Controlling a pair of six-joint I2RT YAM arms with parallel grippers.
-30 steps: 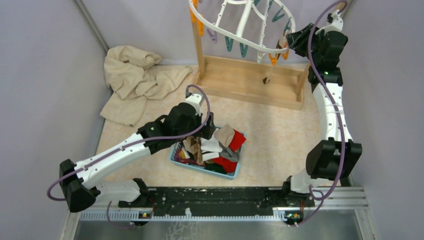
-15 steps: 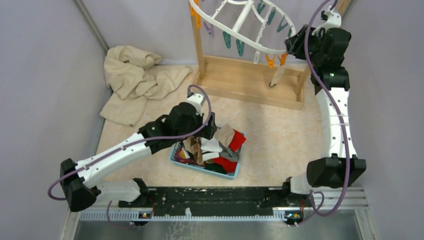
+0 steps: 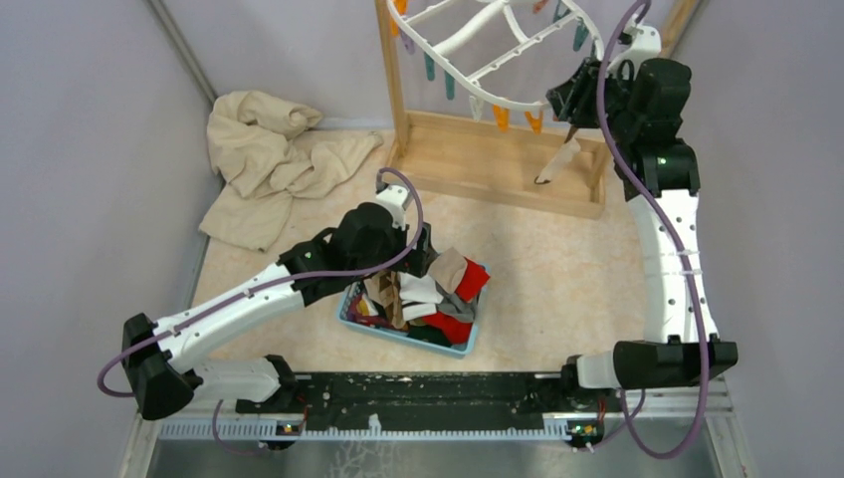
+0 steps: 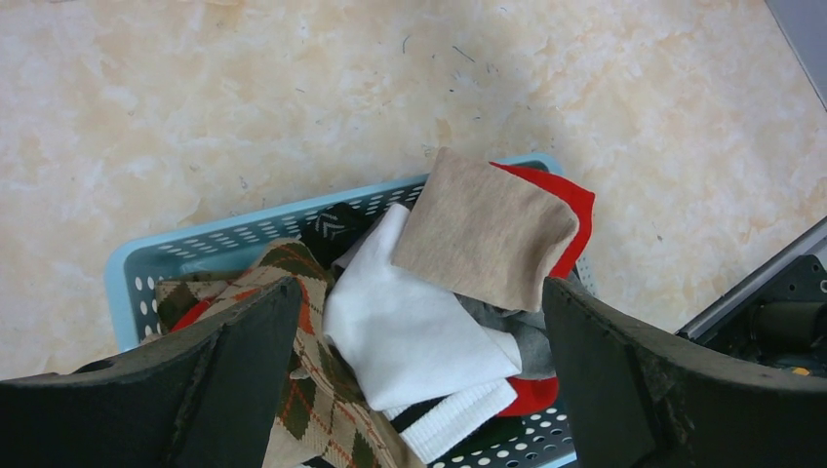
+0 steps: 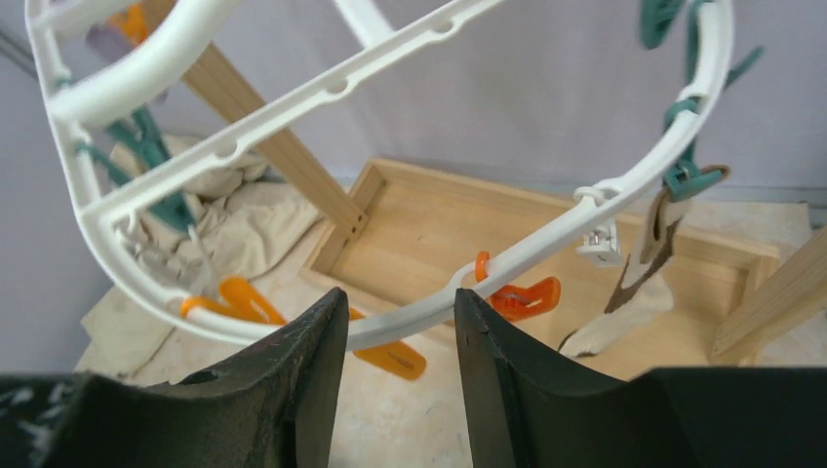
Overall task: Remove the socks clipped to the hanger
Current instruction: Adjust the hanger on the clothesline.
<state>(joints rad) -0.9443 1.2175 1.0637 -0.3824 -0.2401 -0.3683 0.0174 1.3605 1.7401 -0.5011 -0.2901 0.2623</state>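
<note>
Looking nearly done: socks (image 4: 419, 331) piled in the near basket (image 4: 195, 244) under the wide-open left gripper (image 4: 419, 288), one sock (image 5: 639, 263) left clipped to the hanger (image 5: 546, 242). Right gripper (image 5: 395, 302) half-parted at its rim, can't tell if it's gripping.

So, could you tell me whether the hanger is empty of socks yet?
Not empty: one sock hangs from a teal clip on the hanger that the right gripper holds.

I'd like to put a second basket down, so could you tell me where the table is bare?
The widest bare patch lies between the basket and the right arm, in front of the wooden rack. A smaller patch lies between the cloth, the rack and the left arm. The basket is heaped with socks.
</note>
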